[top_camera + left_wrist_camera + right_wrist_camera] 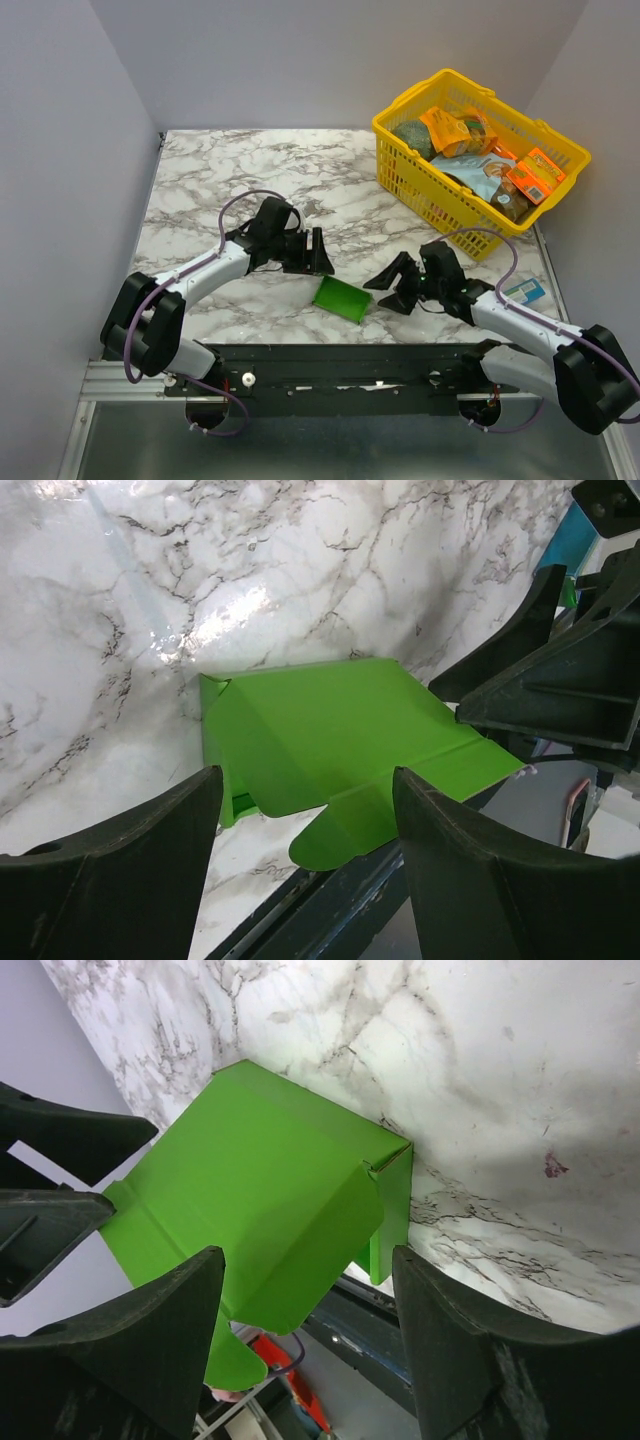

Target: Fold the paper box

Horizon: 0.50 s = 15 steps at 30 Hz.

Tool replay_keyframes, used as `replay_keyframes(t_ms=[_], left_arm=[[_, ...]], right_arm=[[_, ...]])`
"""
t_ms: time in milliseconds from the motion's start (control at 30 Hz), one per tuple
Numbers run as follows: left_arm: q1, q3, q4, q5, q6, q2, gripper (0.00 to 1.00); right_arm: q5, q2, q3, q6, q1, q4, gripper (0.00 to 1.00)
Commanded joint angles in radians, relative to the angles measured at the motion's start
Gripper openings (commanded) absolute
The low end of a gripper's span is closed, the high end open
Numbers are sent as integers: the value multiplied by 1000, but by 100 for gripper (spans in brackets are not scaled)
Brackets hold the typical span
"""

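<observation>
The paper box (pixel 340 299) sits half-folded at the near edge of the marble table (pixel 200 180), between both arms. The left gripper (pixel 320 255) and right gripper (pixel 393 288) are spread wide, holding nothing. No flap overhangs the edge.

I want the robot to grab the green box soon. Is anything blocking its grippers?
Nothing visible does. The paper box lies on the marble table between the open left gripper and open right gripper; the yellow basket stands far off.
</observation>
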<state>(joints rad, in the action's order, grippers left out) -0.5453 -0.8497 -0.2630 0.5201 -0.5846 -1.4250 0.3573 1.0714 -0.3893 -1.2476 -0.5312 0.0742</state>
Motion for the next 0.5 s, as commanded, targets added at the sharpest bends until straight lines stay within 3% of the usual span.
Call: replay_keyframes(t_ms=[0,467], left_arm=[[-13,21,30,54,-29,31,75],[-36,77,107,66,-101,52,71]], right_arm=[[12,4,12,-27,-9,-43,74],[16,62,23,-88,-58,-145,66]])
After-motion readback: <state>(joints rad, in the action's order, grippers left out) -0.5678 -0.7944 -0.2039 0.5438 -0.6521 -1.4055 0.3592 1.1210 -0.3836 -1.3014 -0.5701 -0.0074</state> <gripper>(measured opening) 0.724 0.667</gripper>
